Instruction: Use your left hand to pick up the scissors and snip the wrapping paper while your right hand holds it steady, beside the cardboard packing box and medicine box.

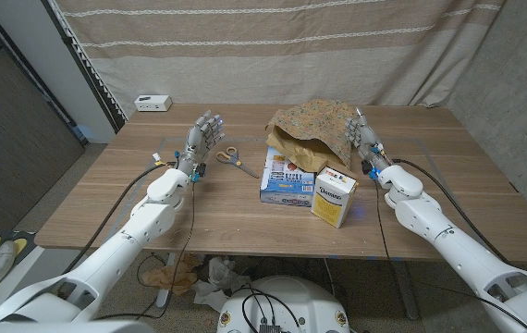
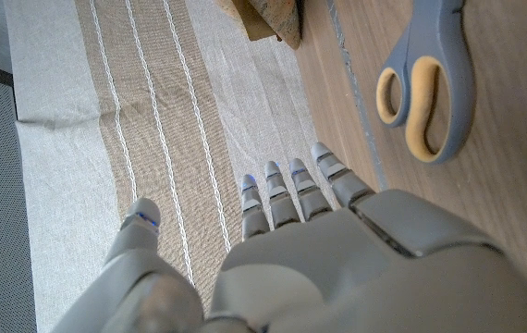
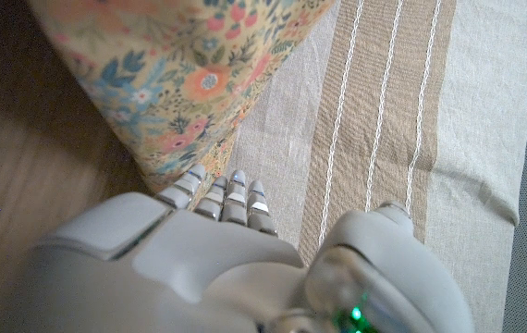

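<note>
Left hand [image 1: 204,131] is hovering over the bench [image 1: 106,199], fingers spread and reaching away from the robot, holding nothing. In the left wrist view the same hand [image 2: 337,250] is showing its palm side, fingertips [image 2: 324,153] apart.

Scissors [image 1: 229,157] are lying flat on the bench just beside the left hand, on its inner side toward the boxes, not touching it. Handles are nearest the hand; blades are pointing away from it toward the cardboard box [image 1: 284,179]. In the left wrist view the scissors [image 2: 430,79] are showing grey handles with tan-lined loops, lying near the fingertips and apart from them.

Right hand [image 1: 363,137] is held level beside the outer side of the paper [image 1: 310,129], fingers pointing forward. Whether it is touching or gripping the paper, I cannot tell. In the right wrist view the right hand [image 3: 208,250] is holding its fingers close together and straight, with the floral paper [image 3: 180,74] just ahead of the fingertips.

The paper is lying crumpled in a mound, with the cardboard box in front of it. The medicine box [image 1: 335,195] is standing beside the cardboard box, below the right hand and near its wrist.

A curtain [image 1: 337,46] is hanging behind the bench.
</note>
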Available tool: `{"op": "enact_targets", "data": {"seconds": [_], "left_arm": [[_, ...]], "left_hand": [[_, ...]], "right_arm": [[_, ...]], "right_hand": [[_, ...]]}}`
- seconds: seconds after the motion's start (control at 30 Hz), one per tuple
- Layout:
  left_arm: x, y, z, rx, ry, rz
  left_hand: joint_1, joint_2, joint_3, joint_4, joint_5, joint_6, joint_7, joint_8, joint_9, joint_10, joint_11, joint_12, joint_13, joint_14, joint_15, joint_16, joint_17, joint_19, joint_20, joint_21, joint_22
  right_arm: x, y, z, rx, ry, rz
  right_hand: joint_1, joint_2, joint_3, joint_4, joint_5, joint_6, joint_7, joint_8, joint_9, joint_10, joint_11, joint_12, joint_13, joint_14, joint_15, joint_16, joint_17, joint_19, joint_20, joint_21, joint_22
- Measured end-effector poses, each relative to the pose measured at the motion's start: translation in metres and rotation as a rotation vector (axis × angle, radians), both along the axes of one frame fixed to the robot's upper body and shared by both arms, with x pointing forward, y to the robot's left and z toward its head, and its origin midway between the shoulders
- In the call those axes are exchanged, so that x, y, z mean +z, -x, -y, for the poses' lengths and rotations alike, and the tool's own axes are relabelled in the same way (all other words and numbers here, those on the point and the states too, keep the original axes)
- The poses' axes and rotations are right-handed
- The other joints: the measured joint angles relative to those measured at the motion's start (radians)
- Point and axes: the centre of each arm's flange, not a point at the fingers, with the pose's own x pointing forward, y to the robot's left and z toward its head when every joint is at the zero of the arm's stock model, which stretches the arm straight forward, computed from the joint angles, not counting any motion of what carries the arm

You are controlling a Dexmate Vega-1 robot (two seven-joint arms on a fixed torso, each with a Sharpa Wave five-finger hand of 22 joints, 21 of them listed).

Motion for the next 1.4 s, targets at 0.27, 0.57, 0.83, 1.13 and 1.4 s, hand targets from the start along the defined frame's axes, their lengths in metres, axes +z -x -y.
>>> {"op": "enact_targets", "data": {"seconds": [0.27,0.57,0.83,1.13,1.4], "left_arm": [[-0.004,0.002,0.000,0.002,0.009,-0.005],[-0.004,0.003,-0.002,0.016,0.032,0.040],[-0.002,0.005,-0.005,0.036,0.019,0.079],[-0.001,0.007,-0.006,0.056,-0.007,0.103],[0.003,0.010,0.000,0.081,-0.037,0.124]], "left_hand": [[0.000,0.000,0.000,0.000,0.000,0.000,0.000,0.000,0.000,0.000,0.000,0.000,0.000,0.000,0.000,0.000,0.000,0.003,0.004,0.000,0.000],[0.018,0.003,0.000,0.000,0.000,0.049,-0.012,0.018,0.000,0.060,0.008,0.019,-0.002,0.036,0.000,0.015,-0.003,0.020,-0.002,0.004,0.000],[0.029,0.003,0.004,-0.004,0.006,0.061,-0.010,0.022,0.000,0.066,-0.006,0.019,-0.003,0.036,0.000,0.015,-0.003,0.020,-0.002,0.004,0.000],[0.045,0.003,0.004,-0.004,0.012,0.068,-0.003,0.022,0.000,0.071,-0.010,0.019,-0.003,0.036,0.000,0.015,-0.003,0.025,-0.007,0.004,0.000],[0.050,-0.002,0.008,-0.008,0.012,0.083,-0.011,0.027,0.000,0.088,-0.024,0.026,-0.003,0.036,0.000,0.015,-0.003,0.030,-0.013,0.004,0.000]], "right_arm": [[0.000,-0.005,-0.007,0.014,0.016,-0.018],[0.001,-0.005,-0.008,0.012,0.025,-0.020],[0.004,0.000,-0.006,-0.003,0.023,-0.004],[0.009,0.008,0.001,-0.020,0.027,0.018],[0.010,0.010,0.004,-0.011,0.036,0.027]], "right_hand": [[0.000,0.000,0.000,0.000,0.000,0.000,0.000,0.000,0.000,0.000,0.000,0.000,0.000,0.000,0.000,0.000,0.000,-0.002,0.002,0.000,0.000],[0.000,0.000,0.000,0.000,0.000,0.000,0.000,0.000,0.000,0.000,0.000,0.000,0.000,0.000,0.000,0.000,0.000,-0.002,0.001,0.000,0.000],[0.000,0.000,0.000,0.000,0.000,0.000,0.000,0.004,0.000,0.000,0.000,0.000,-0.003,0.000,0.000,0.000,-0.003,-0.002,0.001,0.000,0.000],[0.003,0.004,0.000,0.000,0.000,0.000,0.000,0.004,0.000,0.005,-0.005,0.000,-0.003,0.000,0.000,0.000,-0.003,-0.005,-0.003,0.000,0.000],[0.005,0.005,0.000,0.000,0.007,0.006,0.005,0.008,0.000,0.010,-0.011,0.008,-0.003,0.000,0.000,0.004,-0.003,-0.005,-0.003,0.000,0.000]]}}
